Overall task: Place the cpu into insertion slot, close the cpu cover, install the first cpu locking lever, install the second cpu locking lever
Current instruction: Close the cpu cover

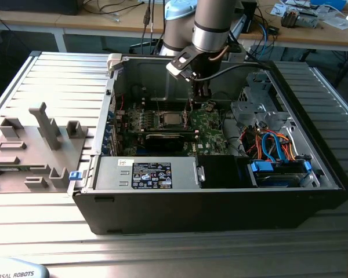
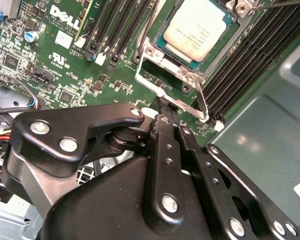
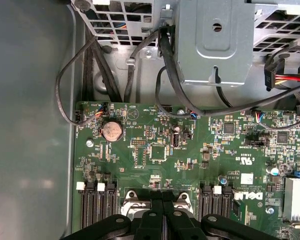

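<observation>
The cpu (image 2: 197,27) with its silvery top lies in the insertion slot (image 2: 151,50) on the green board; in the exterior view the cpu (image 1: 169,119) sits mid-board inside the open case. The cpu cover (image 2: 142,70), a silver frame with a window, is swung off the slot and stands open beside it. My gripper (image 2: 162,107) is shut with its fingertips against the cover's free edge. It hangs over the board to the exterior view's right of the cpu (image 1: 192,107). The first wrist view has the shut gripper (image 3: 162,195) between silver socket parts.
Black memory slots (image 2: 250,55) flank the socket. A black graphics card (image 1: 165,139) lies in front of it and a power supply (image 1: 145,174) at the case front. A drive cage (image 3: 215,40) and cables (image 1: 272,145) crowd the exterior view's right. A grey fixture (image 1: 35,145) sits outside.
</observation>
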